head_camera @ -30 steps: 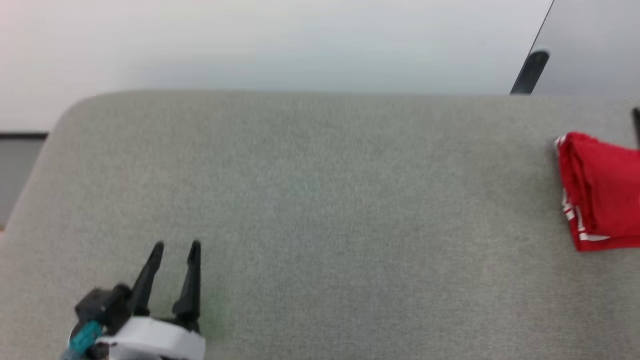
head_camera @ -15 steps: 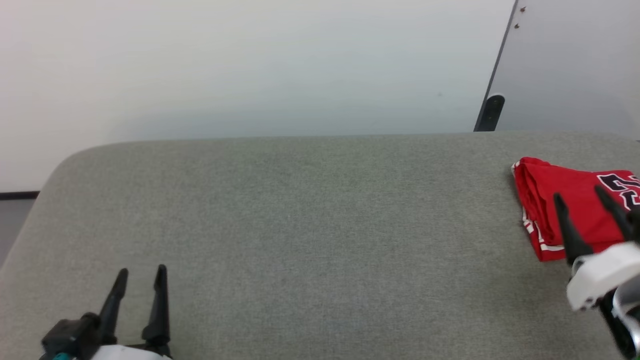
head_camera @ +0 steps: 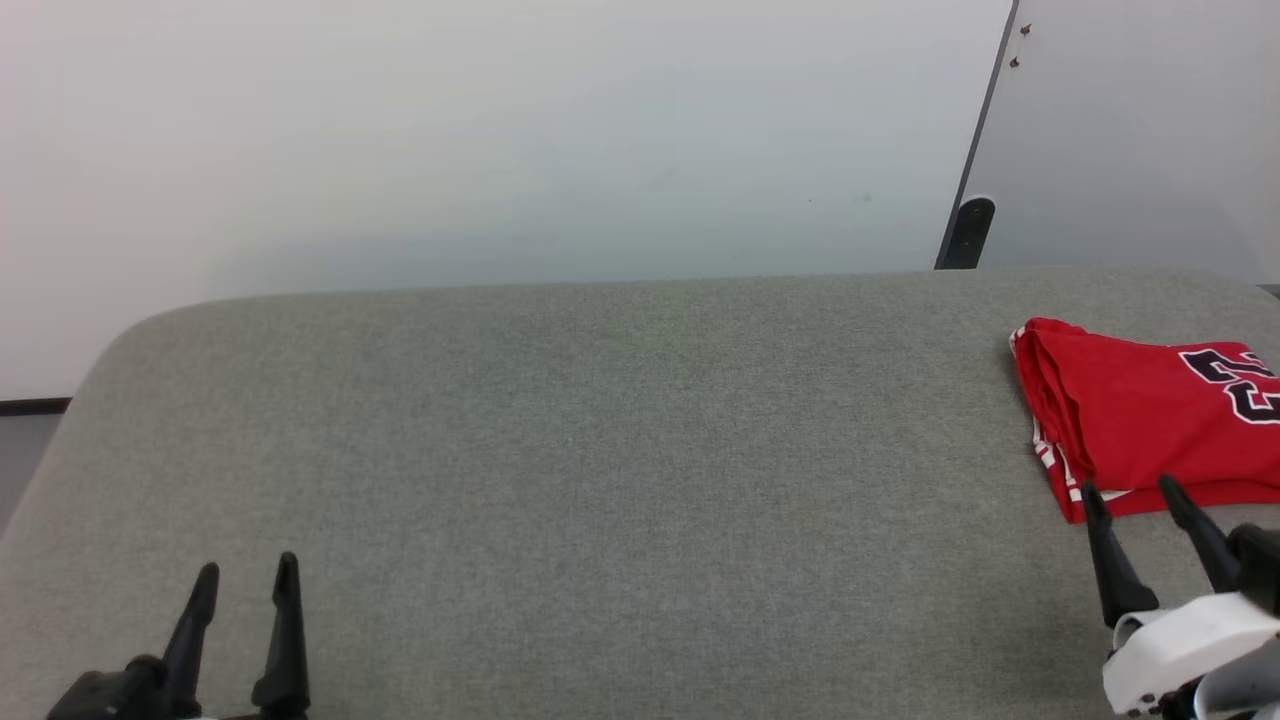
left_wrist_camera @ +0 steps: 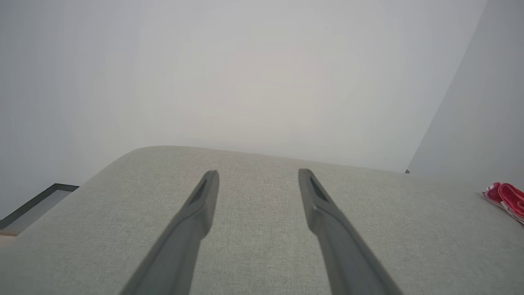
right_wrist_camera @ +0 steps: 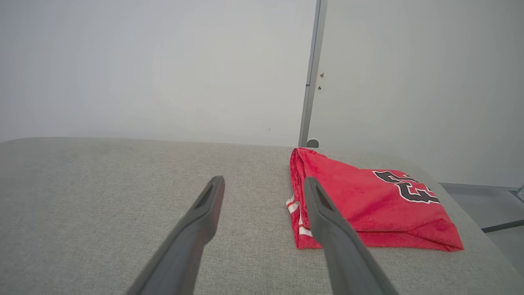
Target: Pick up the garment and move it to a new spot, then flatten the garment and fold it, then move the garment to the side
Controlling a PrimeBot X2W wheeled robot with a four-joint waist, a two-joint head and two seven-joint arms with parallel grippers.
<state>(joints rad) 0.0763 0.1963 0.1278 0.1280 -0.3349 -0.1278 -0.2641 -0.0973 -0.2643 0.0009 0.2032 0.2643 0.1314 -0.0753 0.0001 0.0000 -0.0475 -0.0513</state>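
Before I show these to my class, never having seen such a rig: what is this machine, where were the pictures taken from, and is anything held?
It's a two-armed robot; each arm ends in a gripper with two fingers. One picture comes from a camera on its head, looking down at a grey surface. The other two come from wrist cameras looking along each gripper's fingers. A folded red garment with black-and-white lettering lies at the surface's right end. The left gripper and the right gripper are open and hold nothing; the right one is near the garment.
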